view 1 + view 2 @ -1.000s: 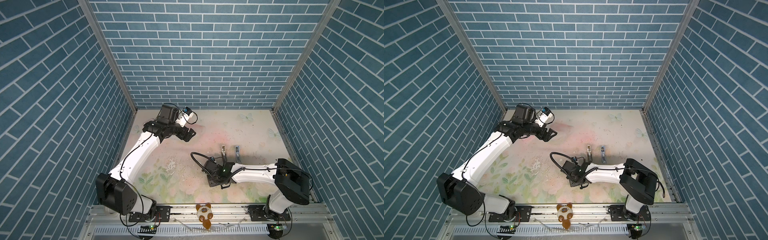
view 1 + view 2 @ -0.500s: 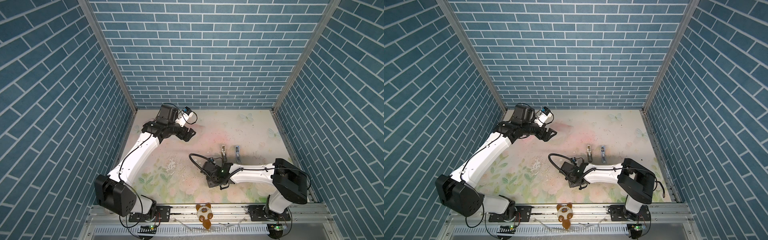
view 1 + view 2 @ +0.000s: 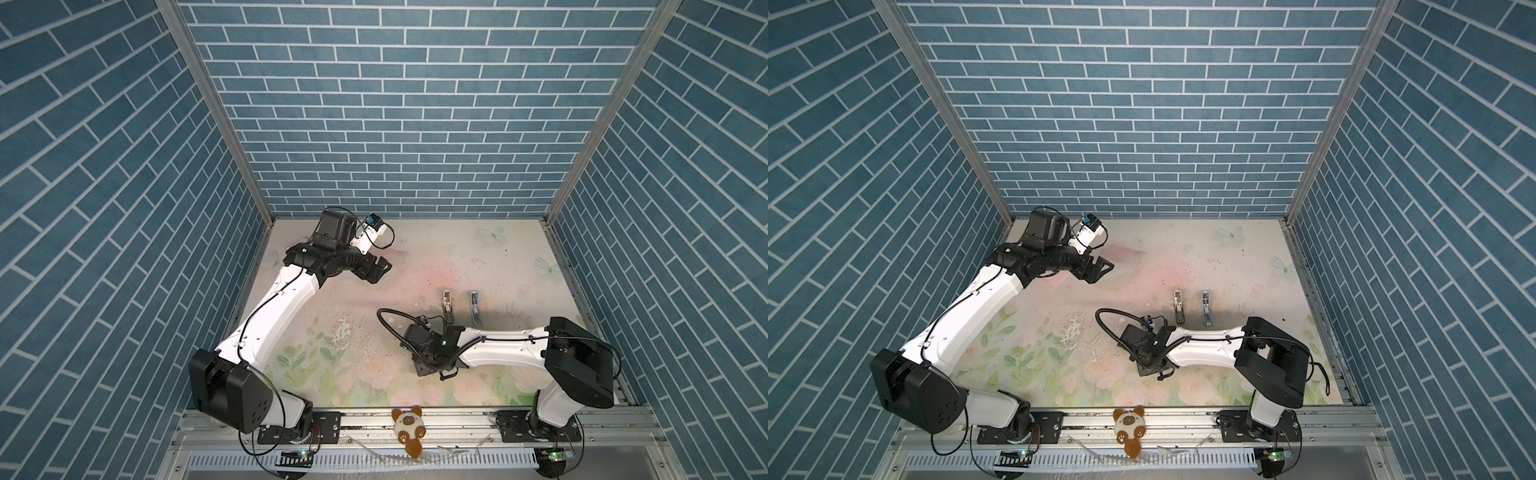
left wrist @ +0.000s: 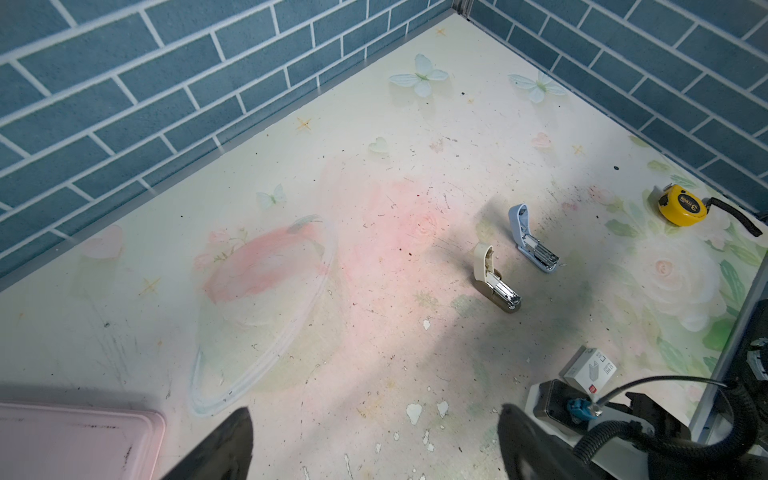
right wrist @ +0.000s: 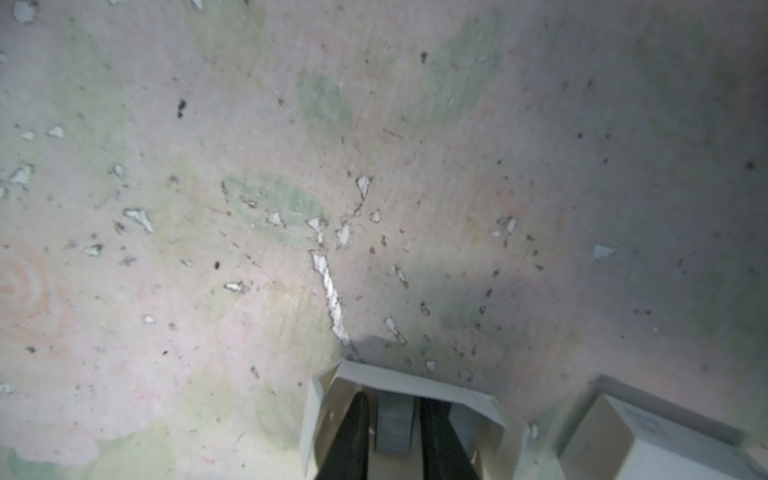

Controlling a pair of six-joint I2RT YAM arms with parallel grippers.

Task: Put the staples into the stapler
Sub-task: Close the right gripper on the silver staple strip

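Right gripper (image 5: 392, 440) is down in the little white tray (image 5: 411, 380), with its black fingers (image 5: 353, 432) either side of the staples (image 5: 394, 424) but not yet closed on them. The staples show as one short grey block of dull metal, lying flat on the tray floor between the upright card walls. The view is too soft to pick out single staples.

Just beside the tray sits the white sleeve (image 4: 590, 370), with a small red mark on its end. From above, the tray is hidden under that wrist, near the front middle of the table (image 3: 374, 386).

Further back, two staplers stand side by side, apart from the tray and both flipped open. They are the cream stapler (image 4: 494, 282) and the blue stapler (image 4: 532, 241), each with its metal channel bared.

Left gripper (image 3: 376, 270) hangs over the far left of the table, jaws spread wide, nothing in them. A pink board (image 4: 75, 440) lies near it, and a yellow tape measure (image 4: 681, 205) sits off by the right wall.
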